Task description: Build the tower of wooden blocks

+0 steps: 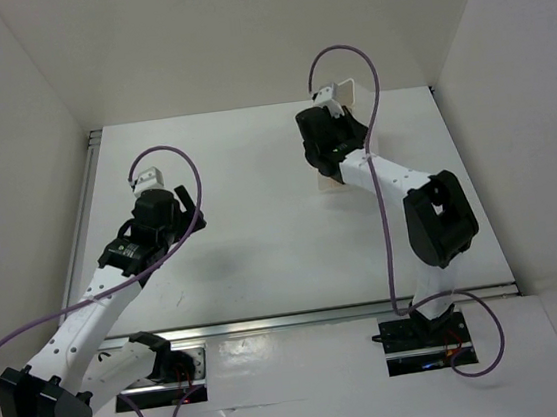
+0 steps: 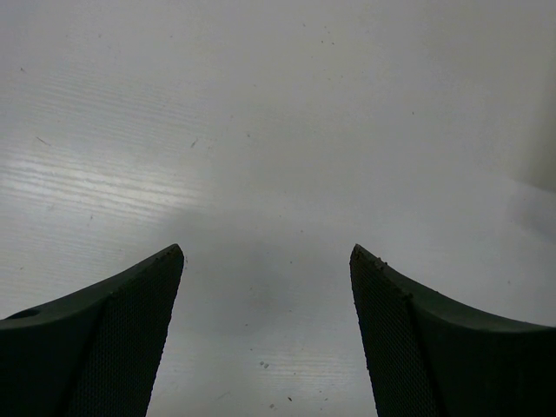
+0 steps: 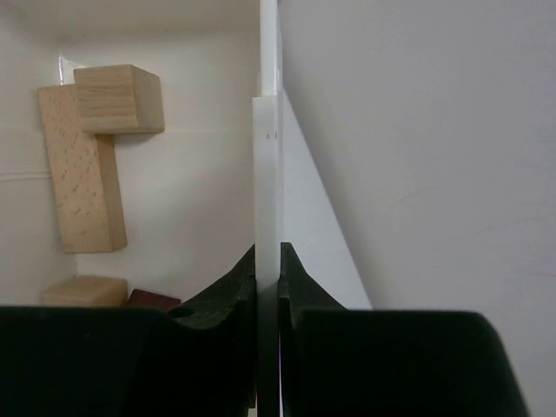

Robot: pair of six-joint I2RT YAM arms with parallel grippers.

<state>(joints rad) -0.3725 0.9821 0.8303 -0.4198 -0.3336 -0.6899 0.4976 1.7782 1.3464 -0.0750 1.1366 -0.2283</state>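
White worktop point(image 1: 262, 241) fills the overhead view, closed in by pale walls. The left arm point(image 1: 81, 327) reaches from the near left corner towards the middle. Its left end effector point(image 1: 193, 206) sits above bare surface on the left half, and its opening is hard to judge from here. The right arm point(image 1: 396, 180) stretches to the far part of the worktop, right of centre. There the right end effector point(image 1: 326, 170) points nearly sideways, and its black body hides most of what lies beneath. In the left wrist view both dark fingers stand well apart, so the left end effector is spread with only bare worktop between and beyond them. In the right wrist view the right end effector is pinching the thin upright wall of a white tray point(image 3: 268, 174). The wood blocks point(image 3: 95, 148) lie inside that tray, left of the pinched wall in this view. A pale cube point(image 3: 119, 98) touches the far end of a long pale plank point(image 3: 78, 182); whether it rests on it or beside it I cannot tell. Nearer, a short pale block point(image 3: 84, 291) and a dark brown block point(image 3: 155, 301) sit side by side, partly hidden behind the fingers.
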